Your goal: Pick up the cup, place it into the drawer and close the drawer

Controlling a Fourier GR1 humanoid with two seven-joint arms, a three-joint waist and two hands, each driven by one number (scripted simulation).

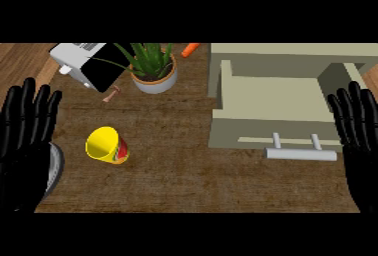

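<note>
So, you've got both hands up and idle at the edges: your left hand (28, 145) sits at the left edge with its fingers (29, 102) straight and spread apart, holding nothing, and your right hand (360, 145) mirrors it at the right edge, fingers straight and apart too, overlapping the drawer's right side from this angle. Look between them and a bit left of centre: the cup (108, 145) stands on the bench (192, 185), yellow with a red patch low on its right side, its open mouth tipped toward the upper left, so it leans rather than standing dead straight. It sits just beside your left hand, touching nothing else, and well apart from the drawer. Over on the right, the drawer (273, 107) is pulled open, pale olive, with its inside bare as far as you can see, and its grey bar handle (301, 154) juts toward you on two posts. Up at the far edge, a plant (153, 70) in a white pot stands near the middle, a white and black appliance (87, 64) lies tilted to its left, a small pinkish item (111, 94), too small to identify, rests just below that, and a carrot (190, 49) pokes in at the top.
</note>
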